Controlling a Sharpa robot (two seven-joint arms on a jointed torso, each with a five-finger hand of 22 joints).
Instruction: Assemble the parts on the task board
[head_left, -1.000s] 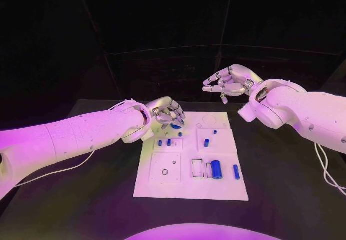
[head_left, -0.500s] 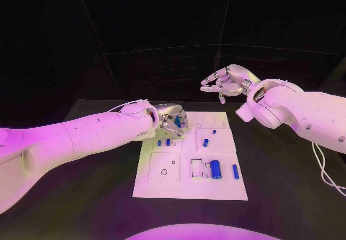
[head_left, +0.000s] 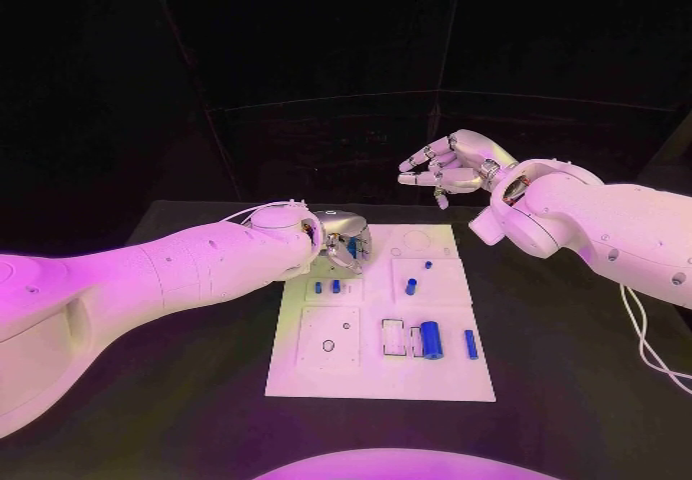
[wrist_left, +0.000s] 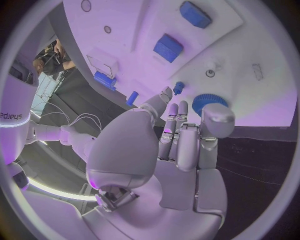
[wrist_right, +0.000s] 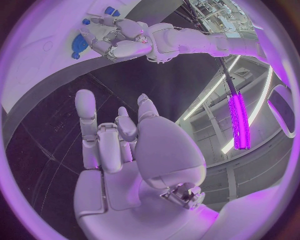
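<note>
Left hand (head_left: 343, 243) hovers, holding nothing, over the blue gear (wrist_left: 209, 102); a skewed grab could knock it. Right hand (head_left: 450, 168) hangs empty, fingers loosely apart.

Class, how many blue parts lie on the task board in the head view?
6 parts: a pair left of centre, two mid-board, a thick and a thin one nearest the robot. The left hand may hide more.

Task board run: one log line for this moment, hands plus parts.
left hand: over far end of task board, holds nothing | right hand: raised beyond board, holds nothing | blue gear: on board by left fingertips
</note>
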